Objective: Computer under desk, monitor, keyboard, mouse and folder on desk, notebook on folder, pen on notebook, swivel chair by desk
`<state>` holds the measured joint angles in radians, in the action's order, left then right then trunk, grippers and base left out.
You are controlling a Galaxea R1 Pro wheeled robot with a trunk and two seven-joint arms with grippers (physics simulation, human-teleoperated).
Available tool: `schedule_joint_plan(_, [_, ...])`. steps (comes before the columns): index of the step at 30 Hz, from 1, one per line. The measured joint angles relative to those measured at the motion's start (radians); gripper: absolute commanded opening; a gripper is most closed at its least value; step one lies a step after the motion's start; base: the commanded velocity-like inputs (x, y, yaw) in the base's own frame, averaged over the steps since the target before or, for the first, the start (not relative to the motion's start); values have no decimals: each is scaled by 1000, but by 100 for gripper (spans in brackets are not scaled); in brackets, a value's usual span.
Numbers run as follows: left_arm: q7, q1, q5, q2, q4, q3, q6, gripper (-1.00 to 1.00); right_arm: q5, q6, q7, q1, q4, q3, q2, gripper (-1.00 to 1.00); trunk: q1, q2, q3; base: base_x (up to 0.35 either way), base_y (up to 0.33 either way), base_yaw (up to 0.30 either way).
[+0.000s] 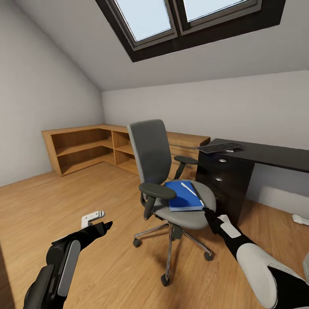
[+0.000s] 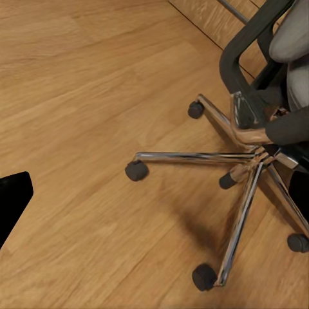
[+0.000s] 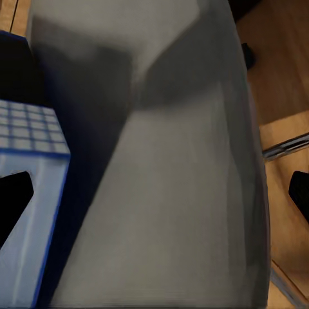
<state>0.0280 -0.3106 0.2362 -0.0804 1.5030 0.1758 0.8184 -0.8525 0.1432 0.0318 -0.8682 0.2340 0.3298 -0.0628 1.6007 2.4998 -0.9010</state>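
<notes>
In the attic bedroom, the swivel chair (image 1: pixel 165 180) is seen standing just beside the drawer end of the black desk (image 1: pixel 262 154), on which a keyboard (image 1: pixel 220 147) is laid. The blue folder (image 1: pixel 184 196) is found flat on the chair's seat, its long axis running across the seat from armrest to armrest, with the white pen (image 1: pixel 188 189) resting on top. The right gripper (image 1: pixel 209 213) is held at the seat's front edge beside the folder, clearly the nearer of the two; its fingers look parted, with nothing gripped. The left gripper (image 1: pixel 104 226) is hung over bare floor well apart from the chair; its opening cannot be told.
</notes>
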Motion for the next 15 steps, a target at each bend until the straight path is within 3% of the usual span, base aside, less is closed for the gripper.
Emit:
schedule_joint_plan(5, [0, 0, 0, 0, 0, 0, 0, 100, 14, -1, 51, 2, 0, -1, 8, 100, 0, 0, 0, 0, 0, 0])
schedule_joint_plan(15, [-2, 0, 0, 0, 0, -1, 0, 100, 18, 49, 63, 2, -1, -1, 28, 100, 0, 0, 0, 0, 0, 0])
